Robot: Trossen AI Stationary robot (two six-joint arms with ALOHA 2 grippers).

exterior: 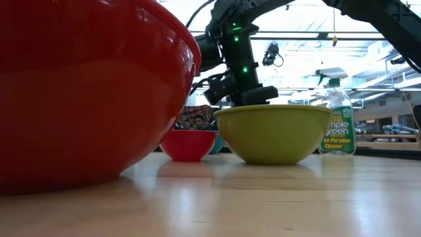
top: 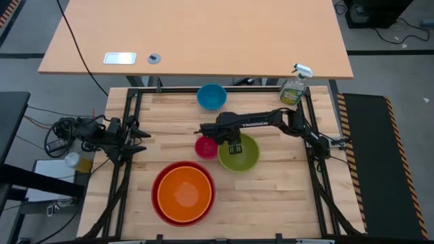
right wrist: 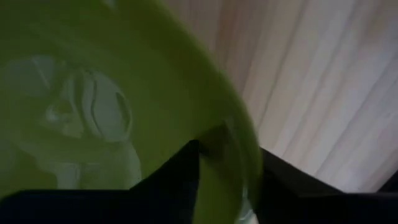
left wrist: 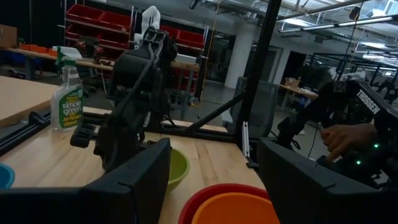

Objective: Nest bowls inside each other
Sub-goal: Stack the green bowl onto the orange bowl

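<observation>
The lime green bowl (top: 245,158) (exterior: 273,135) stands on its base mid-table. My right gripper (top: 234,145) (right wrist: 230,180) points down at its rim on the side toward the blue bowl. The orange bowl (top: 183,192) sits nested in the large red bowl (top: 160,203) (exterior: 79,85) near the front edge. The blue bowl (top: 211,96) stands near the far edge. My left gripper (top: 135,139) (left wrist: 211,186) waits open at the table's left edge, holding nothing. My right gripper has the lime green bowl's rim (right wrist: 245,149) between its two fingers, one finger (right wrist: 174,180) inside the bowl and one (right wrist: 292,186) outside. The fingers come from above, pointing steeply down. The bowl stands upright with its base on the table (exterior: 276,191).
A green spray bottle (top: 293,88) (exterior: 337,122) stands at the far right corner. The pink bowl sits close beside the green bowl's left side. A person's hand (left wrist: 342,140) shows beyond the table in the left wrist view. A second wooden table (top: 203,34) lies behind.
</observation>
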